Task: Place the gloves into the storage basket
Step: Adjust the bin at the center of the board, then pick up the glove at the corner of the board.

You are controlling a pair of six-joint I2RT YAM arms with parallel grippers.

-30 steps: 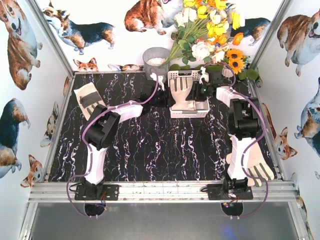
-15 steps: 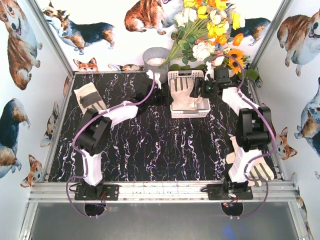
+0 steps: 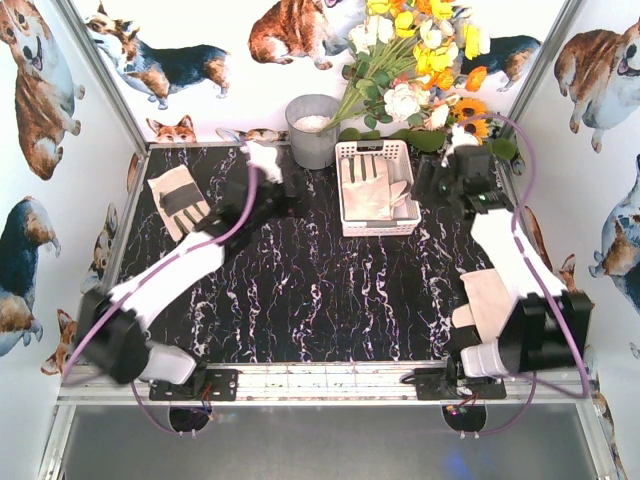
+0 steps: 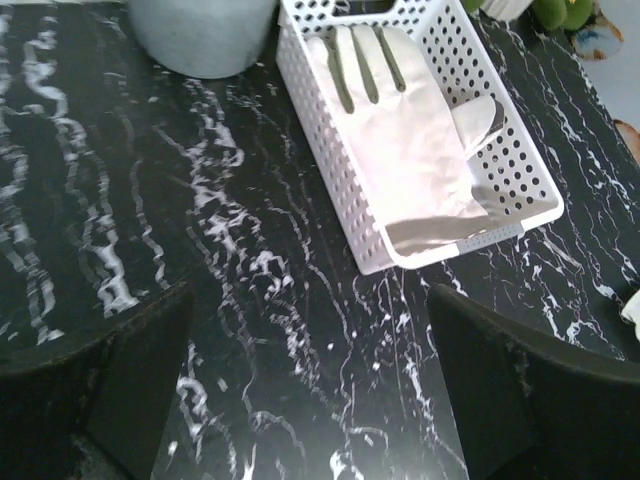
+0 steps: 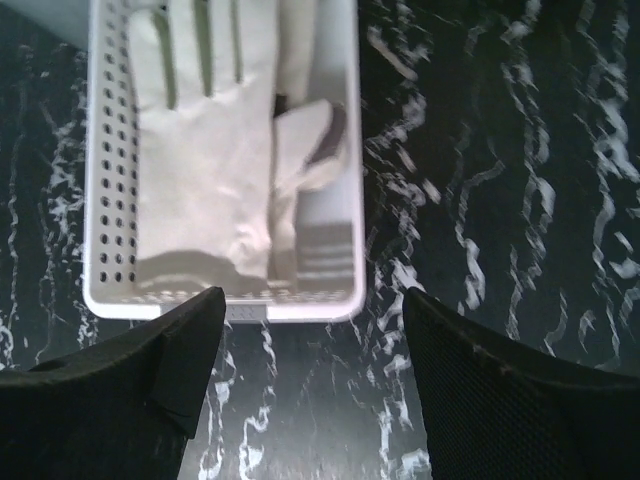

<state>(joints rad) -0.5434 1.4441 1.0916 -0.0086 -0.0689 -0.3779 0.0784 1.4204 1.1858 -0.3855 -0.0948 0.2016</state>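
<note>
The white storage basket (image 3: 375, 228) stands at the back middle of the table. A cream glove with grey finger panels (image 3: 368, 188) lies flat inside it, also seen in the left wrist view (image 4: 400, 130) and the right wrist view (image 5: 210, 150). Another glove (image 3: 178, 200) lies at the back left of the table. A further glove (image 3: 490, 298) lies near the front right, partly hidden by the right arm. My left gripper (image 3: 285, 203) (image 4: 310, 400) hangs open left of the basket (image 4: 340, 190). My right gripper (image 3: 428, 182) (image 5: 310, 390) hangs open on the basket's (image 5: 230, 308) other side. Neither holds anything.
A grey metal bucket (image 3: 312, 128) (image 4: 200, 35) stands just left of the basket at the back wall. A bunch of flowers (image 3: 420, 70) leans over the back right corner. Metal frame rails (image 3: 320, 378) border the black marbled table.
Both arms have drawn back from the basket, the left one to the left and the right one to the right. Both grippers have opened wider. The glove stays in the basket.
</note>
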